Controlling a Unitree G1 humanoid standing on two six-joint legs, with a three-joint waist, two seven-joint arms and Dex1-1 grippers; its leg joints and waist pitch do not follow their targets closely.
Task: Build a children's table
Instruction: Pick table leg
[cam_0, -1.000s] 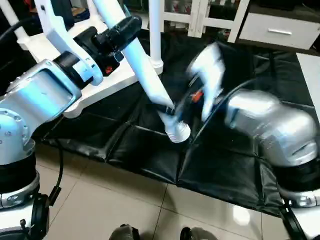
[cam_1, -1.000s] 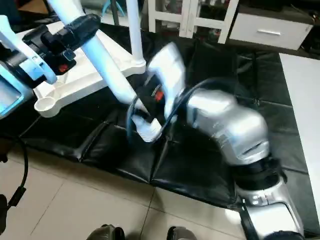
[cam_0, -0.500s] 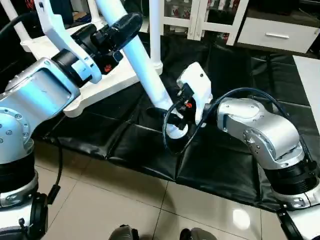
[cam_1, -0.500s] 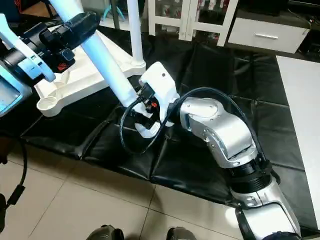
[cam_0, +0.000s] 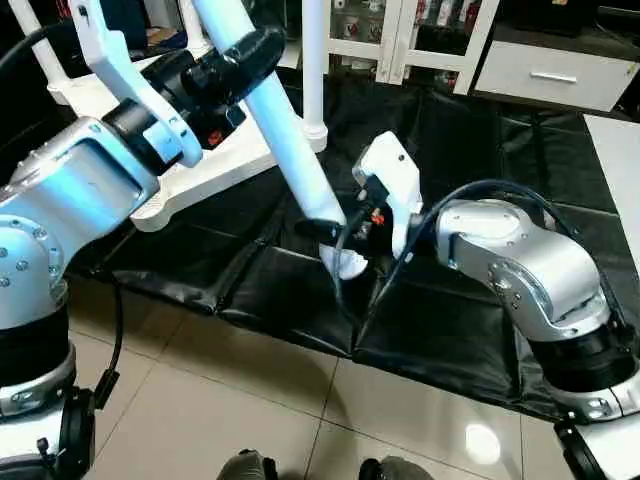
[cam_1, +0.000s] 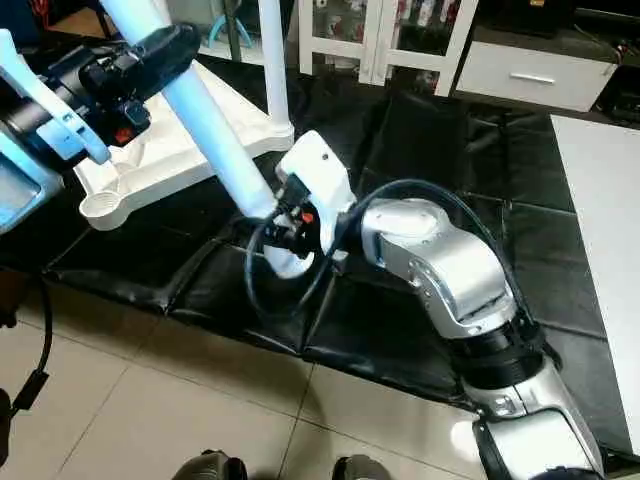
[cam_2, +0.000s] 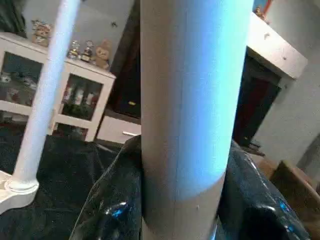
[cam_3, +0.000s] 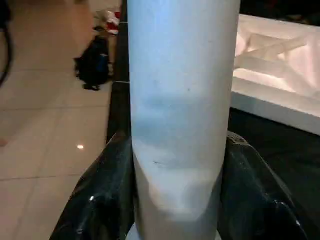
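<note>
A long white table leg (cam_0: 295, 150) slants down from upper left, its threaded end (cam_0: 345, 263) just above the black mat. My left gripper (cam_0: 240, 55) is shut on its upper part, black fingers (cam_2: 107, 220) hugging the tube. My right gripper (cam_0: 340, 232) is closed around the leg near the threaded end, with the fingers (cam_3: 100, 200) pressed against both of its sides (cam_3: 180, 100). The white table top (cam_0: 215, 165) lies upside down on the mat behind, X-ribs up, an open corner socket (cam_1: 98, 205) toward me. Three legs stand upright in its other corners.
A black padded mat (cam_0: 460, 340) covers the floor under the work, with pale tiles (cam_0: 200, 410) in front. A white glass-door cabinet (cam_0: 400, 30) and a white drawer unit (cam_0: 555, 75) stand behind. The robot's feet (cam_0: 250, 465) show at the bottom edge.
My right arm swung in from a blur and its fingers closed from wide open onto the leg's lower end. The left gripper kept its hold on the leg.
</note>
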